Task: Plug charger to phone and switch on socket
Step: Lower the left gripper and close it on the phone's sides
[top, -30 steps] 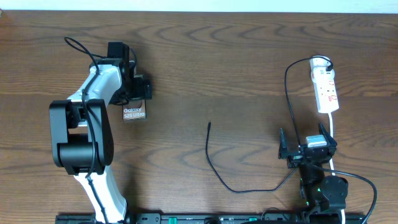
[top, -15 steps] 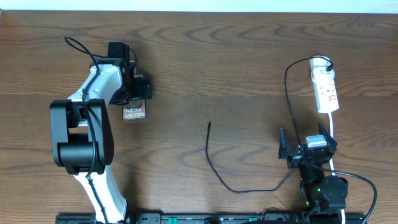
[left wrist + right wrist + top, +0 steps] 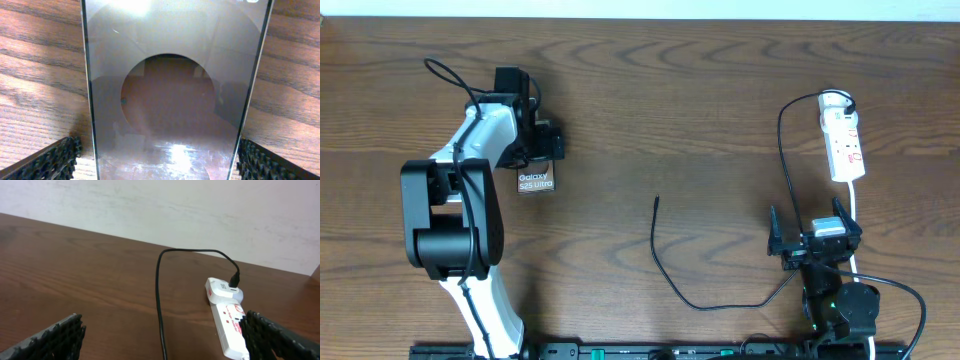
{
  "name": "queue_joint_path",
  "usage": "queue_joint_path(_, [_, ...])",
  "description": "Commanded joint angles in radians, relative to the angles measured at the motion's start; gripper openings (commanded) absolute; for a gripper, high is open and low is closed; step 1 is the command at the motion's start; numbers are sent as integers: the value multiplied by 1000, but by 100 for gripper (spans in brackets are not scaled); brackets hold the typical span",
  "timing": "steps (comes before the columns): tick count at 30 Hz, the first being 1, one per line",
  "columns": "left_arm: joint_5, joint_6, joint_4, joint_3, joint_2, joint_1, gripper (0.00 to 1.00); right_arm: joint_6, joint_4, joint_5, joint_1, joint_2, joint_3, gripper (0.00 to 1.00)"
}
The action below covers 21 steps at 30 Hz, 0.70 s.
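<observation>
Currently, the left gripper (image 3: pixel 159 162), jaws spread wide, is straddling the flat, glossy bronze phone (image 3: pixel 535 183) without gripping it, so closing off-centre is risking a skid. The right gripper (image 3: pixel 810 235) is hanging agape near the narrow white power-strip socket (image 3: pixel 844 148). The thin black charger cable (image 3: pixel 670 275) is lying between them, its tip well apart from the phone.

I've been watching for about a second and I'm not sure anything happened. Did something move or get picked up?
Nothing visibly changed. The left tool still hovers open over the phone, one finger on either side, not gripping it. The right tool stays open in front of the socket, holding nothing. The charger lies where it was, its tip well apart from the phone.
</observation>
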State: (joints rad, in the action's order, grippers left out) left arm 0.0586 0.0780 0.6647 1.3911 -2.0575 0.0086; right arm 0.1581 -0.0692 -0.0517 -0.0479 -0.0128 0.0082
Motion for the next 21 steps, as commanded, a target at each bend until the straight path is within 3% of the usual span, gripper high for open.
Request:
queue_joint_path(1, [0, 13, 6, 11, -35, -19, 99, -11, -2, 5, 6, 4, -3, 99])
queue_joint_path(21, [-31, 13, -2, 11, -35, -34, 99, -11, -2, 5, 6, 4, -3, 99])
